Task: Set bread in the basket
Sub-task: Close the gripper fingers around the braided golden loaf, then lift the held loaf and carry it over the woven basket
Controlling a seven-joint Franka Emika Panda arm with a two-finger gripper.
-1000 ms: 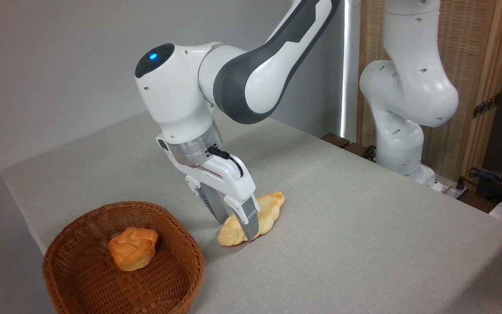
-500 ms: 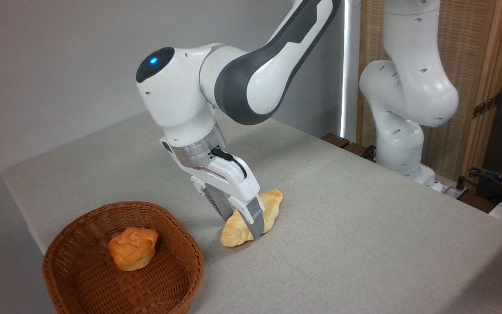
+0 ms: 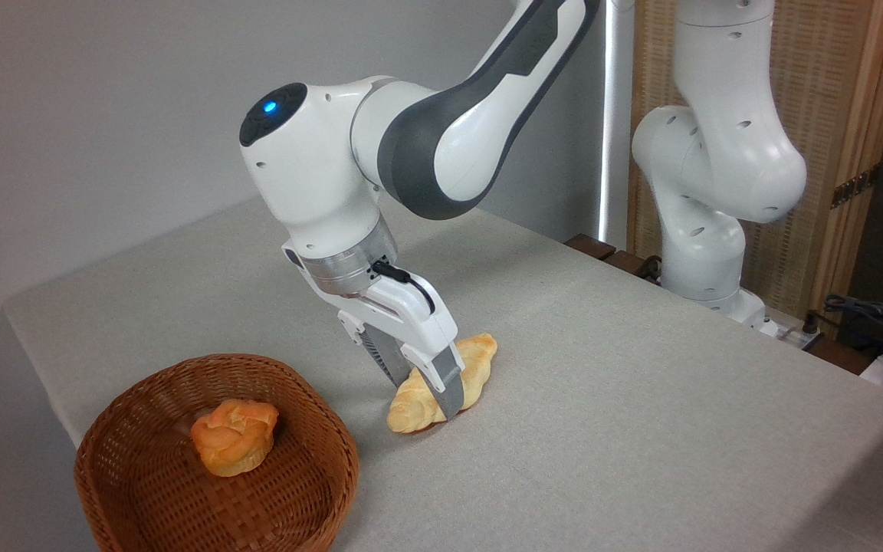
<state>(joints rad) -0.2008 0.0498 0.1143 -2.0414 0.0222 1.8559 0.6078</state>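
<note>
The end effector (image 3: 420,387) straddles the bread (image 3: 441,383) mid-length on the worktop (image 3: 641,399); if lifted, the loaf could pivot, slip, or catch the rim of the basket (image 3: 334,429) near the worktop's front-left corner.

Braided bread (image 3: 472,366) beside basket (image 3: 142,491)

The white and dark grey jointed robot arm (image 3: 441,146) is reaching down from the upper right, its wrist bending steeply toward the table. Its white two-finger gripper (image 3: 422,395) is tilting down to the right, grey fingers (image 3: 449,395) straddling the pale yellow braided loaf (image 3: 480,368).
</note>
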